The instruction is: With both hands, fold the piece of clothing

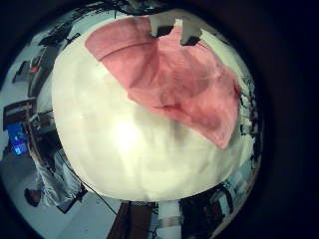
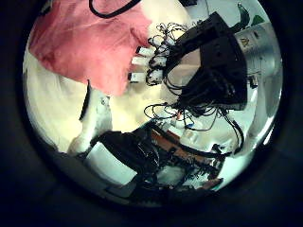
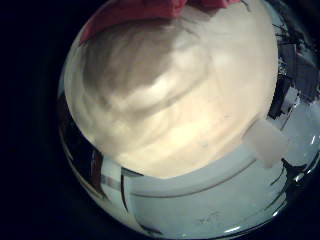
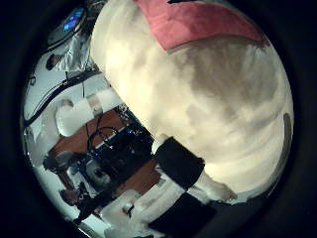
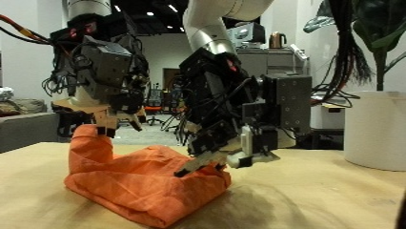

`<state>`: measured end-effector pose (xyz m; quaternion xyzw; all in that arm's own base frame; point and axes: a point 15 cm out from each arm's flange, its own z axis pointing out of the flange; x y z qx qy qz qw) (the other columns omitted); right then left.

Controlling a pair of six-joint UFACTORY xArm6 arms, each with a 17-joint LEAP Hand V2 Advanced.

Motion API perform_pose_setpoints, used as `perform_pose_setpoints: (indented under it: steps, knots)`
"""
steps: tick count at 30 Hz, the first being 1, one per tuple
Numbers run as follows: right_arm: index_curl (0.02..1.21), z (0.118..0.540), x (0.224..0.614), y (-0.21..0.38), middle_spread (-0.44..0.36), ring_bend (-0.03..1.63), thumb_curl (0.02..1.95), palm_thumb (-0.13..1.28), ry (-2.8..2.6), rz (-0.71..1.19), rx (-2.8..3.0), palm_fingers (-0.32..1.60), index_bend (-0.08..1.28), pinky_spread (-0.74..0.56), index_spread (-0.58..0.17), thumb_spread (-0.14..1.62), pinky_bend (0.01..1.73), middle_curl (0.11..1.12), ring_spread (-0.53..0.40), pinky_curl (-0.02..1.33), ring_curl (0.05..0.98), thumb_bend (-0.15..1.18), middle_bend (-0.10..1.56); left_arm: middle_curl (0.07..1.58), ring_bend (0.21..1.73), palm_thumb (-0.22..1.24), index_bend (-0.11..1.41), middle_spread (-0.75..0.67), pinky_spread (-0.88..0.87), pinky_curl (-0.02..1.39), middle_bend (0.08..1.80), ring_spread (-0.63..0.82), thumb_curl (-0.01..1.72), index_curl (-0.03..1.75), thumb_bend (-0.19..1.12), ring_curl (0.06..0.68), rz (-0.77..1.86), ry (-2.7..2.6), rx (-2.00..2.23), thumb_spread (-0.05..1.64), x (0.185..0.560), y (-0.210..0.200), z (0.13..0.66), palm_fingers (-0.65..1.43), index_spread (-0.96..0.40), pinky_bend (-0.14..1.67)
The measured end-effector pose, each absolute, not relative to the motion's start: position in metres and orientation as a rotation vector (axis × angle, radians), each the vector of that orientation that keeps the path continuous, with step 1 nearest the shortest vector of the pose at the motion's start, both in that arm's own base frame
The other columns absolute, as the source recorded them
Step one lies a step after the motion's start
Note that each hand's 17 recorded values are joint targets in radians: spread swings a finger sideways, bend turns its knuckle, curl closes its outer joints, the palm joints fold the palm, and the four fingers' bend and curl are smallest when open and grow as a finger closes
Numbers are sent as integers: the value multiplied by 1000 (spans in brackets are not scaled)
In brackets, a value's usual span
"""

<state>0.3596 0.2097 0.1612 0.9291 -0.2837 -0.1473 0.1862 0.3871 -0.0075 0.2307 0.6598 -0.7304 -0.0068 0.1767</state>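
Note:
An orange cloth (image 5: 146,181) lies bunched and partly folded on the tan table (image 5: 317,196). My left hand (image 5: 104,91) is over its raised end, fingers curled down onto the peak of the cloth. In the left little finger side palm view the fingertips (image 1: 177,30) overlap the edge of the cloth (image 1: 174,85). The cloth also shows in the left thumb side palm view (image 2: 80,43). My right hand (image 5: 222,119) is over the cloth's other side, one straight fingertip (image 5: 188,170) touching its top. The cloth shows in the right thumb side palm view (image 4: 198,25) and the right little finger side palm view (image 3: 130,12).
A white cylinder-shaped pot (image 5: 375,129) with a plant stands on the table beyond my right hand. Desks and equipment stand behind the table.

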Motion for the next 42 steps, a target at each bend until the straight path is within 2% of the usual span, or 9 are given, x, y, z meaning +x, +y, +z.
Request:
perform_pose_setpoints:
  steps: [5,7,10,18,25,32,38,42]
  knots:
    - [403,154,365,204,-129,173,275,99,-793,-396,2587,226,239,264,-354,1397,171,354,131,233,185,-46,205,240,379,726,151,339,505,323,176,514,438,243,-5,235,-20,-2057,1876,1356,386,-4,230,-54,179,230]
    - [405,153,366,201,-96,168,235,-4,-794,-382,2576,235,254,266,-337,1383,165,361,142,230,179,-48,228,242,381,729,150,337,505,323,178,513,442,245,-6,237,-19,-2056,1875,1352,386,-5,229,-51,179,228]
    - [410,154,366,194,-68,172,201,-60,-789,-366,2551,232,276,266,-325,1348,163,364,148,226,174,-48,242,244,384,734,152,332,505,322,176,512,446,247,-6,237,-29,-2051,1871,1347,384,-4,229,-50,179,227]
    - [413,159,369,154,-33,179,132,-75,-846,-375,2470,226,298,266,-308,1277,165,370,154,218,169,-52,278,248,383,731,154,330,505,322,177,511,455,253,-7,237,-36,-2053,1862,1339,383,-7,228,-48,179,225]
    - [405,165,371,108,-50,183,95,-76,-942,-412,2410,202,285,254,-300,1241,170,362,155,221,173,-53,268,251,381,721,156,326,505,322,176,511,460,257,-8,236,-50,-2044,1852,1340,379,-7,226,-46,179,223]
    - [402,194,374,69,-27,183,74,-74,-1031,-356,2410,201,285,252,-300,1218,170,359,155,223,176,-52,263,254,378,720,156,320,505,323,177,511,465,262,-7,235,-56,-2041,1846,1340,376,-8,226,-43,179,224]
    - [394,229,379,58,-20,186,77,-52,-1085,-299,2476,194,257,251,-295,1223,176,359,155,228,180,-40,269,256,379,719,155,319,505,325,176,507,467,265,-7,235,-60,-2046,1839,1341,376,-11,226,-44,179,224]
    - [384,238,379,69,-7,192,89,-31,-1061,-272,2509,176,214,252,-293,1236,189,349,155,239,189,-27,234,257,379,730,155,320,505,325,176,506,472,266,-5,235,-60,-2051,1835,1342,377,-13,226,-44,179,224]
